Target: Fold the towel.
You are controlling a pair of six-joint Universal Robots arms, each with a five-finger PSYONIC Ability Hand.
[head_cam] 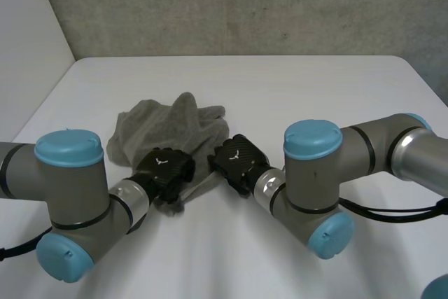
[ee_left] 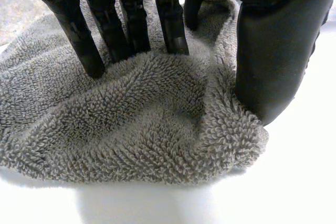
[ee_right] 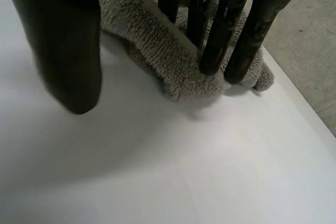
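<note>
1. Plainly, we judge the fold not yet begun: the towel (head_cam: 171, 127) lies as a rumpled grey heap, with no flat layer and no straight crease that we can make out.
2. It sits on the bench (head_cam: 294, 89), a little toward the robot's left of the middle, with its near edge under both hands.
3. Our left hand (head_cam: 164, 167) is on that near edge. In its wrist view the fingers (ee_left: 131, 24) run straight down with their tips pressed into the pile, and the thumb (ee_left: 273, 61) stands against a raised fold at the towel's border. A hump of cloth sits between them, but we see no closed pinch, so we read this hand as spread and pressing, not holding.
4. Our right hand (head_cam: 238, 159) is just beside the left, at the towel's near right corner. Its fingers (ee_right: 231, 35) are straight, tips resting on a narrow tongue of cloth, and its thumb (ee_right: 63, 45) is well apart from them over bare bench. It holds nothing.
5. Nearly everything is left, in our judgement: taking hold of an edge or corners, spreading the cloth flat, then laying one half over the other.
6. The bench is white, smooth and matt. Behind its far edge rises a grey speckled wall (head_cam: 245, 5), with a paler plain panel (head_cam: 28, 19) at the robot's left.
</note>
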